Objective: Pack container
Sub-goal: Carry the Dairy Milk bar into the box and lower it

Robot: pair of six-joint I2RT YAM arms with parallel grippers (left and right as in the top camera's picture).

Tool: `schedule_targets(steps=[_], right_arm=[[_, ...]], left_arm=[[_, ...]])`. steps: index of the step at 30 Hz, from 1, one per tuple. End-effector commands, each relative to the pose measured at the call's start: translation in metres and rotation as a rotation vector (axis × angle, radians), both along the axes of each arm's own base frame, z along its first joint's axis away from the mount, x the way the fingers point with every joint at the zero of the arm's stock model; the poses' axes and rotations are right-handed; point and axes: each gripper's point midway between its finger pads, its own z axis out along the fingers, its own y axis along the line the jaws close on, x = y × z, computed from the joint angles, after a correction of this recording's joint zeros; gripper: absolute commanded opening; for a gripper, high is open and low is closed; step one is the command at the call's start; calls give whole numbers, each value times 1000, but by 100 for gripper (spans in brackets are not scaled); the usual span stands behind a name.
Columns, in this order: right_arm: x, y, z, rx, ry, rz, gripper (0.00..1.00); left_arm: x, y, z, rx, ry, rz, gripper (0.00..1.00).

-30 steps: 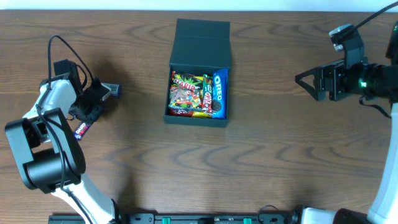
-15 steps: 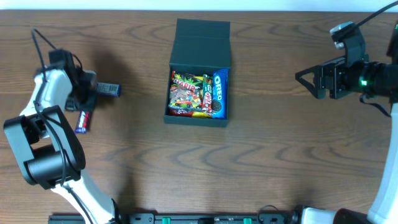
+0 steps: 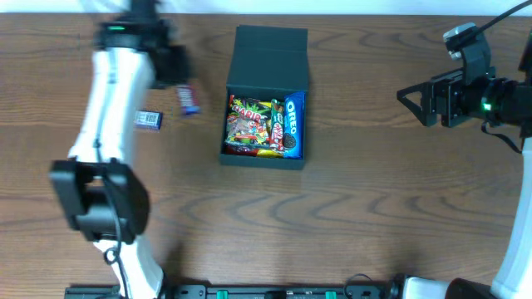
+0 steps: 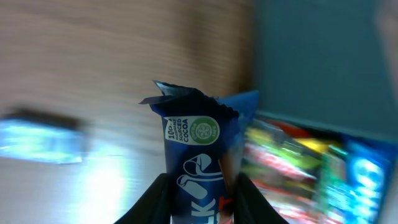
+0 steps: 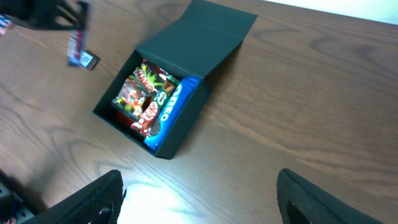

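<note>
The left gripper (image 4: pixel 200 198) is clamped on a blue snack bar (image 4: pixel 191 146), just left of the container (image 3: pixel 263 159). The container sits in the middle of the bench (image 3: pixel 349 208) by the back edge. Its lid (image 3: pixel 272 56) is open, and there are snacks and an Oreo pack (image 3: pixel 292 123) inside. Another small bar (image 3: pixel 148 119) lies further left. The right gripper (image 5: pixel 205 202) hangs wide open and empty near the right edge.

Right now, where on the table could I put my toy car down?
Bare wood lies between the container and the right arm, and along the whole strip in front of the container. Left of it is crowded: the left arm holds a blue snack bar near a small packet. The container looks full.
</note>
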Motion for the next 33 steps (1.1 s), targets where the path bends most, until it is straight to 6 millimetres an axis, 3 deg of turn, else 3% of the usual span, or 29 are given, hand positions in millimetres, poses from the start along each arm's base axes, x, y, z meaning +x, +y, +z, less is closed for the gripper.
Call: schedule_targets(steps=[1,4,6,8,25,33], right_arm=[[1,2,-1,1,5,8,79],[1,2,-2,1,6,9,80],[0,3,-3,-3,9,16,80],[-1,2,-4,-5,15,14,80],[-6,3,-6,-16,26,38,81],[-6,4,-6,-16,26,38,81]], left_arm=[[-8,-64,3,0,-25,-66,6],[-19,-116,-9,26,-36,-168,6],[-27,-138,-20,13,-7,-164,6],[-31,-147,-31,10,23,-133,6],[-52,-141,-85,50,220,-69,6],[-56,-142,-90,74,226,-135,6]])
